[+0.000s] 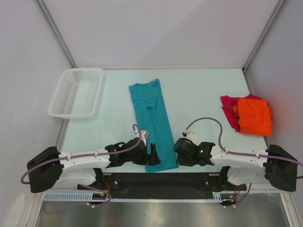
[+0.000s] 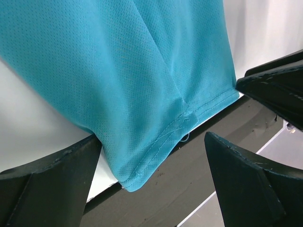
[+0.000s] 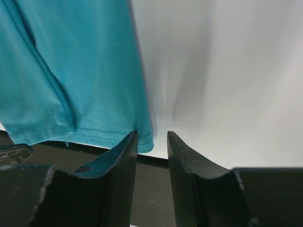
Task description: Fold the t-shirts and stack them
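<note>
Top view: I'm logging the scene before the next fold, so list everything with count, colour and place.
teal shirt: one, teal-blue, long strip in the middle.
magenta shirt: one, magenta-red, right side.
orange shirt: one, orange, lying on the magenta shirt.
basket: one, white mesh, far left.
table: one, pale, under everything.
left gripper: one, black, open, at the strip's near-left corner.
right gripper: one, black, slightly open, at its near-right corner.
</note>
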Controlling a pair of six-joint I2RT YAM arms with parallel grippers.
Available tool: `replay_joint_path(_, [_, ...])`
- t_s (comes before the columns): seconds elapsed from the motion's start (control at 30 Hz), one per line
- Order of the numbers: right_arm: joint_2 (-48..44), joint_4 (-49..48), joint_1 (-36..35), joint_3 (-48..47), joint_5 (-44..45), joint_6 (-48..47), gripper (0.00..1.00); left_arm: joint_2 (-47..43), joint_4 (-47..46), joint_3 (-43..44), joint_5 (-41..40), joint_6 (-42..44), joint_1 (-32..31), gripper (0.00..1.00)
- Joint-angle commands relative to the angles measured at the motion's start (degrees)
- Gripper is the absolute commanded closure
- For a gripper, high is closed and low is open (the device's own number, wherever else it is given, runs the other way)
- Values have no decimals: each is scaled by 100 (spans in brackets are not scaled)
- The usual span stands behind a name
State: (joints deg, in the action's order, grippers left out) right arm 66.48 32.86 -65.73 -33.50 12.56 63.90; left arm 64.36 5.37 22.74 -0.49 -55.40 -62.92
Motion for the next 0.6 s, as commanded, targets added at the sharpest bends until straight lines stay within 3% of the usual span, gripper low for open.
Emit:
replay_joint_path(0.0, [58,-482,-97,185,71,316,63,296,694,-51,-223,161,-63,1])
replay_joint_path(0.57, [312,-1106,-159,528,116,431,63,-152,1388,-200,-294,-103,-142,1])
